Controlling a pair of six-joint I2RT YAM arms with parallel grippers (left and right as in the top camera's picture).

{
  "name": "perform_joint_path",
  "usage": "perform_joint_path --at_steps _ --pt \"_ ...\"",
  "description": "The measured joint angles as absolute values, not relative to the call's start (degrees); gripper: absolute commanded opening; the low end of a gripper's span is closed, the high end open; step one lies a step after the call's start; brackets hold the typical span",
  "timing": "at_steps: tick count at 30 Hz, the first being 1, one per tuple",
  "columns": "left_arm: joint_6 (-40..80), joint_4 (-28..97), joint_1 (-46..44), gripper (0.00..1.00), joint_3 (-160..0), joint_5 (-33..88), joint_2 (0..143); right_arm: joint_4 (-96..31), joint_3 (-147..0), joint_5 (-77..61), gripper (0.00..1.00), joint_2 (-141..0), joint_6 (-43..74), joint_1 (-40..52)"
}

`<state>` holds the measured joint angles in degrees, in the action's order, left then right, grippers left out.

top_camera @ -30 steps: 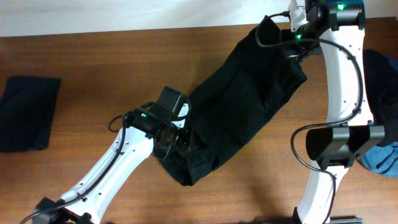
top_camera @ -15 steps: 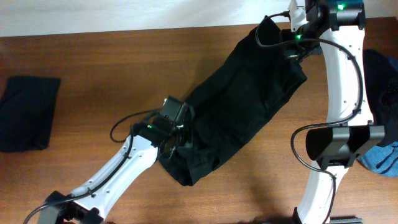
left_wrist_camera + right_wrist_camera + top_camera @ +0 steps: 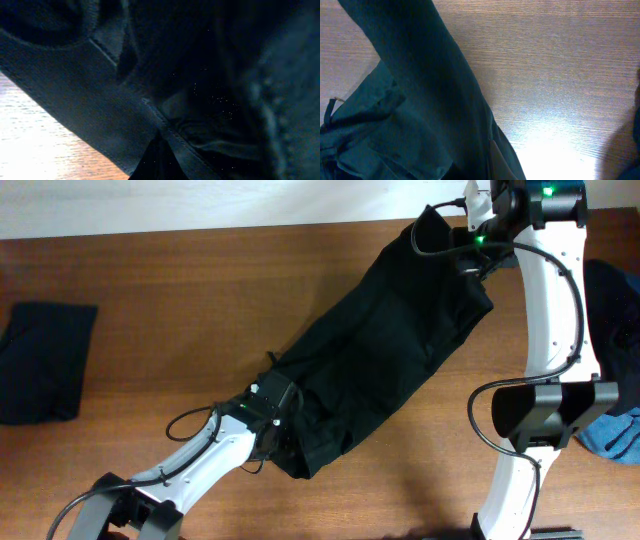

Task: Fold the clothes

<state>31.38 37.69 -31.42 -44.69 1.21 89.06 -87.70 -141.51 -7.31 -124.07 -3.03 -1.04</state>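
A long pair of black trousers [image 3: 390,340] lies slantwise on the wooden table [image 3: 200,290], from the far right down toward the front middle. My left gripper [image 3: 285,425] is at their near, lower-left end, shut on the fabric. In the left wrist view the black trousers [image 3: 100,110] fill the frame, with a seam and folds running down into the jaws. My right gripper [image 3: 462,235] is shut on the far upper end. In the right wrist view the black trousers [image 3: 420,100] hang from it above the table [image 3: 560,75].
A folded black garment [image 3: 45,360] lies at the table's left edge. At the right edge, behind the right arm [image 3: 555,330], lie a dark garment [image 3: 615,295] and a blue piece [image 3: 615,430].
My left arm has come down and toward the front onto the trousers' near end and its jaws have shut on the fabric. The right arm has not moved.
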Motion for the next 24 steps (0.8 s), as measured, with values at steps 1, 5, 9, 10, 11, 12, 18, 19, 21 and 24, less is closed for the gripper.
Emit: perform_joint_path --at_steps 1,5,9,10,11,12,18,19,21,24 --pt "31.4 37.7 -31.4 0.0 -44.8 1.1 89.1 -87.7 -141.5 -7.3 0.04 -124.1 -3.0 -1.0" --pt "31.4 43.0 -31.4 0.0 -48.4 -0.8 88.9 -87.6 -141.5 -7.3 0.04 -124.1 -3.0 -1.0" --pt "31.3 48.5 -31.3 0.0 -57.1 -4.1 86.8 -87.6 -141.5 -7.3 0.04 -124.1 -3.0 -1.0" --pt "31.3 48.6 -31.3 0.0 -59.2 -4.6 85.9 -87.6 -141.5 -7.3 0.04 -124.1 -3.0 -1.0" --pt "31.3 48.4 -31.3 0.0 -61.3 -5.1 84.8 -87.6 -141.5 -7.3 0.04 -124.1 -3.0 -1.0" --pt "31.3 47.7 -31.3 0.0 -62.7 -5.3 83.9 -87.6 -141.5 -7.3 0.04 -124.1 -3.0 -1.0" --pt "31.3 43.1 -31.3 0.0 -63.4 -4.3 83.8 -87.6 -141.5 -7.3 0.04 -124.1 -3.0 -1.0" --pt "31.3 42.5 -31.3 0.0 -62.9 -3.8 84.8 -87.6 -141.5 -7.3 0.04 -124.1 -3.0 -1.0" --pt "31.3 40.9 -31.3 0.0 -61.7 -2.7 87.6 -87.6 -141.5 -7.3 0.04 -124.1 -3.0 -1.0" --pt "31.3 38.2 -31.3 0.0 -59.7 -0.5 93.1 -87.6 -141.5 -7.3 0.04 -124.1 -3.0 -1.0"
